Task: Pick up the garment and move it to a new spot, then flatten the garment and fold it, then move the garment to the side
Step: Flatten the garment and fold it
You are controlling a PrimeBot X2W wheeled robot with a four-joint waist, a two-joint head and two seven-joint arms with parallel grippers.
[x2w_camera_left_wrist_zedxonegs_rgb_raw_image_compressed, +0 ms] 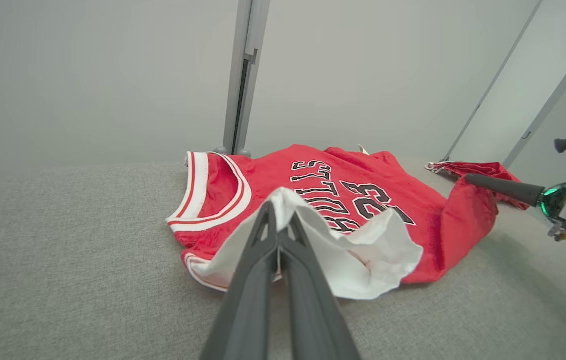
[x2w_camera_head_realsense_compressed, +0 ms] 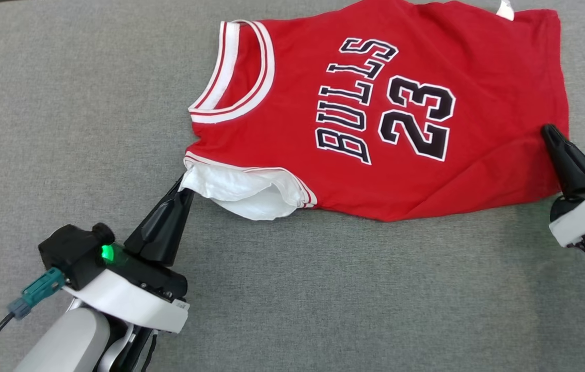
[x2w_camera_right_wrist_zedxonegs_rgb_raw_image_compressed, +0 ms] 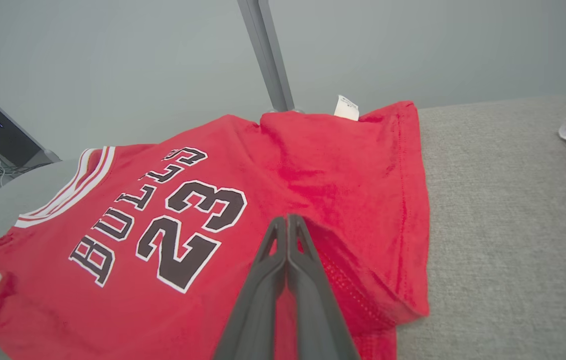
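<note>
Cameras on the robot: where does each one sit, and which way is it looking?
Head view: on the head, looking down at the red jersey on the grey surface; left claw lower left, right claw at right.
Left wrist view: on the left wrist, looking along its shut claw pinching the jersey's white lining; the right claw shows too.
Right wrist view: on the right wrist, looking along its shut claw over the jersey.
Shared: all three show the BULLS 23 print.

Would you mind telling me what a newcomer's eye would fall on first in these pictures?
The red sleeveless jersey with black BULLS 23 lettering lies spread across the grey fabric surface, at top centre of the head view. The left gripper has its jaws shut on the jersey's white turned-out armhole at lower left, and the right gripper pinches the hem at the right.
</note>
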